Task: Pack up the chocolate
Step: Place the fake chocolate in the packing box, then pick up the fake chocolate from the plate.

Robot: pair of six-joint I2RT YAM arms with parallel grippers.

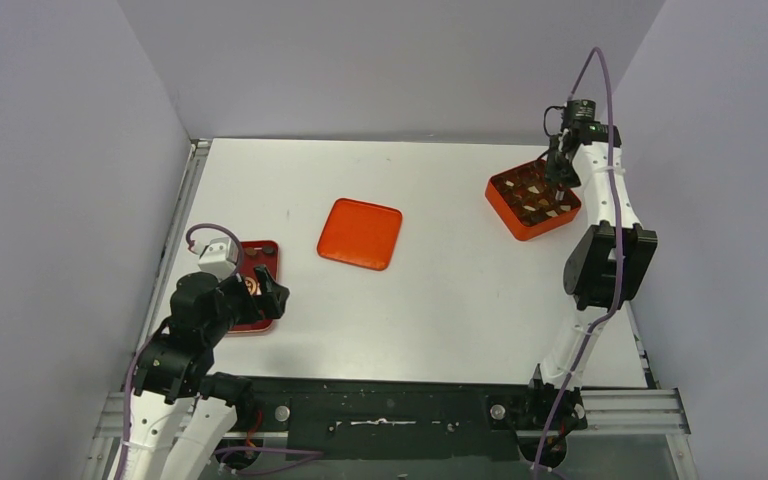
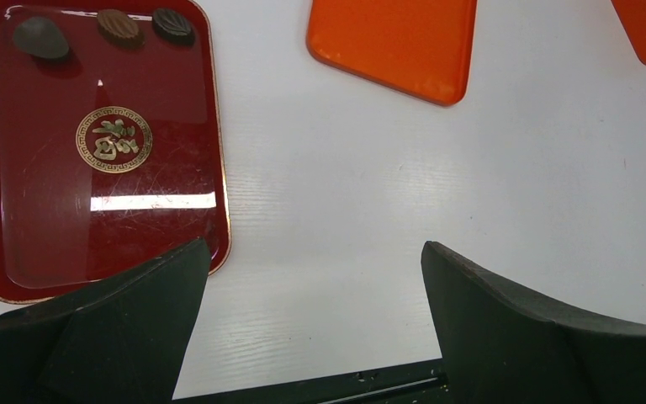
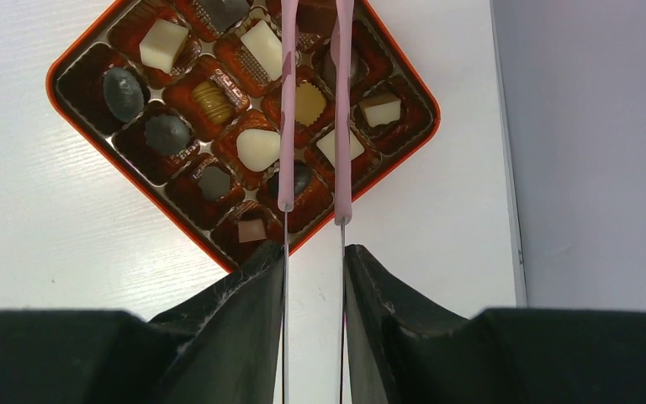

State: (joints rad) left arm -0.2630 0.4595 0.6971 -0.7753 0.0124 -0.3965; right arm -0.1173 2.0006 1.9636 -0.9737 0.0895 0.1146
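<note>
An orange box (image 1: pixel 533 200) at the far right has compartments (image 3: pixel 177 181) filled with dark and cream chocolates (image 3: pixel 258 148). My right gripper (image 3: pixel 314 252) is shut on the pink tongs (image 3: pixel 287 101). The tong arms stand slightly apart over the box, and their tips are cut off at the top edge. In the top view the right gripper (image 1: pixel 560 165) hangs over the box. A dark red tray (image 2: pixel 101 210) at the left holds three dark chocolates (image 2: pixel 119 27) at its far end. My left gripper (image 2: pixel 315 252) is open and empty, above the table just right of the tray.
The flat orange lid (image 1: pixel 360 233) lies mid-table between the tray (image 1: pixel 263 255) and the box; it also shows in the left wrist view (image 2: pixel 395 42). Grey walls close in at left, right and back. The black base rail (image 1: pixel 390 405) runs along the near edge.
</note>
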